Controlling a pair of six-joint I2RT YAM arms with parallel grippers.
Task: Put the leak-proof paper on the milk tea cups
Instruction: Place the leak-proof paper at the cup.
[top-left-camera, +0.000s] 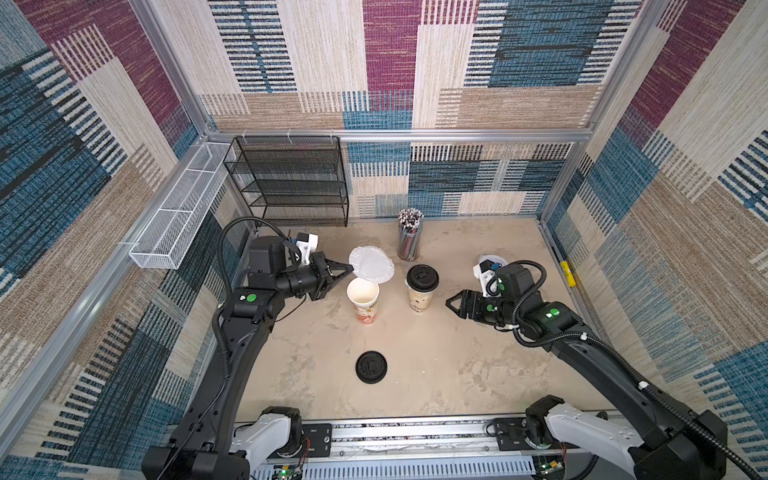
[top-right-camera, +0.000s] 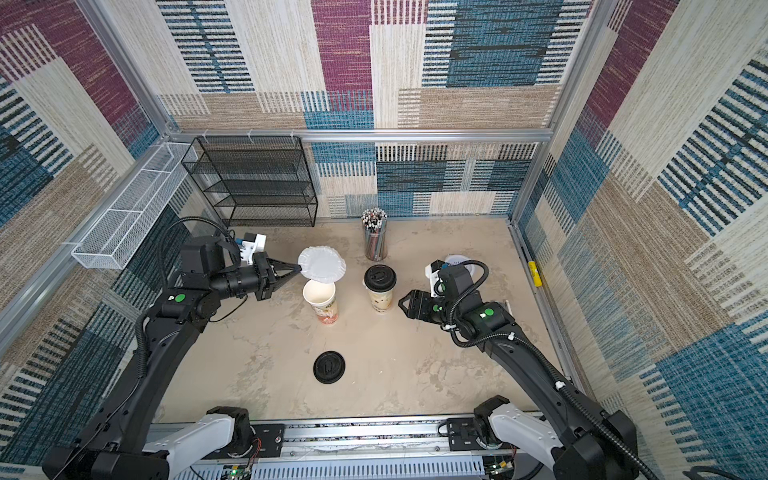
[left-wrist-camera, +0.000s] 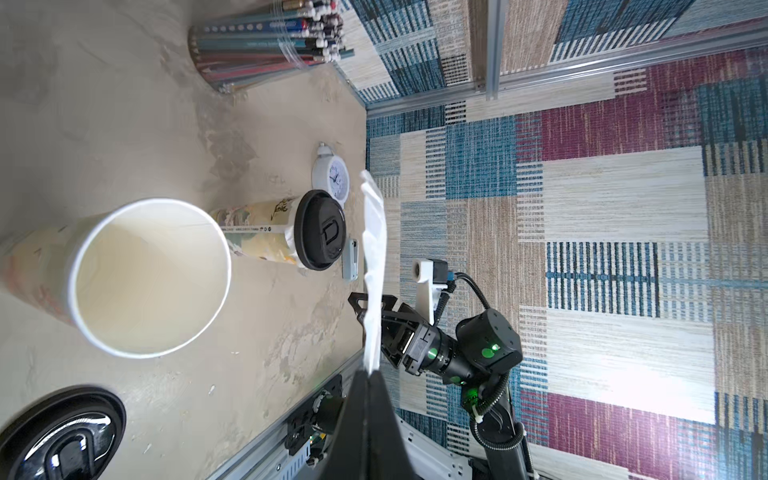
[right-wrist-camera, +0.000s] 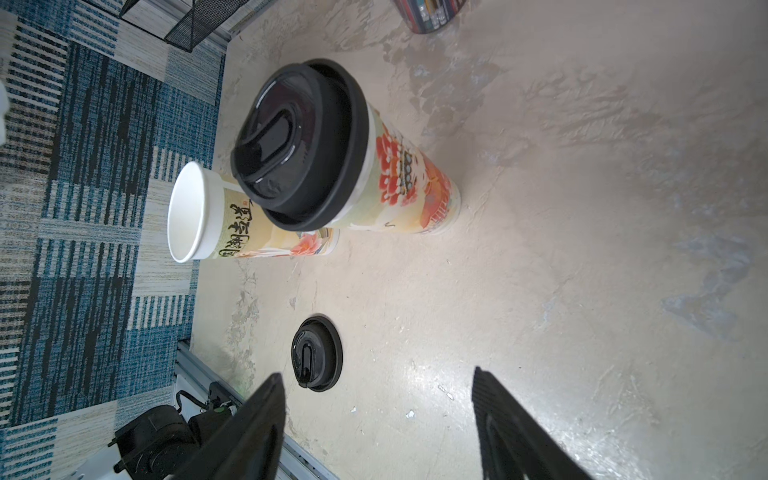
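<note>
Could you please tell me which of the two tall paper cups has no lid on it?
The tall paper cup nearer the left gripper: its white mouth is open. The other tall paper cup, nearer the right gripper, wears a black plastic lid.

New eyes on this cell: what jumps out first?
The left hand, shut on a thin whitish round paper sheet, holds it up by the mouth of the open white-lined paper cup at mid-table. Next to it stands a paper cup capped with a black plastic lid. A second black round lid lies loose in front of them.
</note>
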